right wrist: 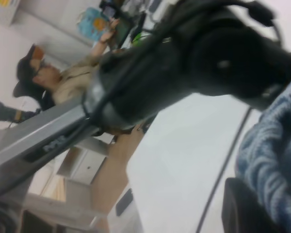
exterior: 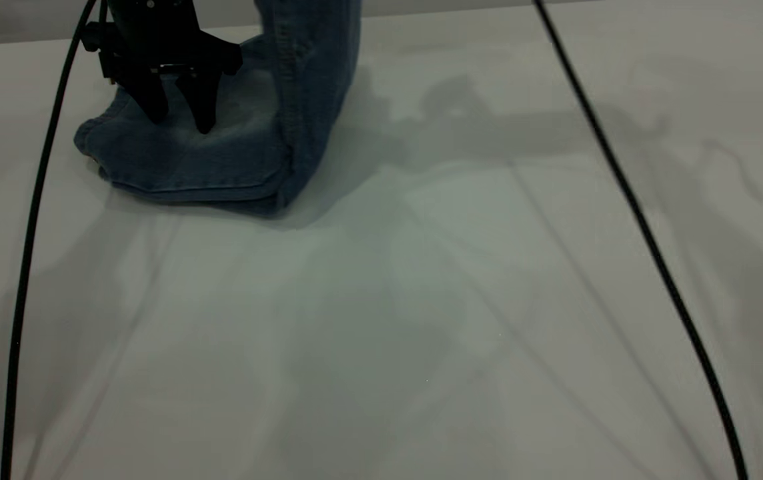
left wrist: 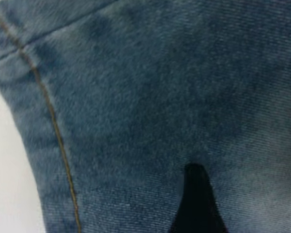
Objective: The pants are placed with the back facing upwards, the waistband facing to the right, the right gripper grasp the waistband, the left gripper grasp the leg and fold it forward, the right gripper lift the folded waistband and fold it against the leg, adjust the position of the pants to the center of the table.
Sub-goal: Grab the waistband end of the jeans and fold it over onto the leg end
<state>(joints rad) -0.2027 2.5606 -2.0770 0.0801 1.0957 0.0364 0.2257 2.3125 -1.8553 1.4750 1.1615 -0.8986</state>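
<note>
The blue denim pants lie at the table's far left, their leg part folded flat with the hems towards the left. The other end rises steeply out of the top of the exterior view. My left gripper stands open, both fingertips down on the flat denim. The left wrist view shows one of its fingers against faded denim with a tan seam. In the right wrist view my right gripper is shut on the ruched waistband, held off the table. It is out of the exterior view.
Two black cables cross the table, one down the left side and one down the right. The right wrist view shows the left arm, with a person and furniture beyond the table's edge.
</note>
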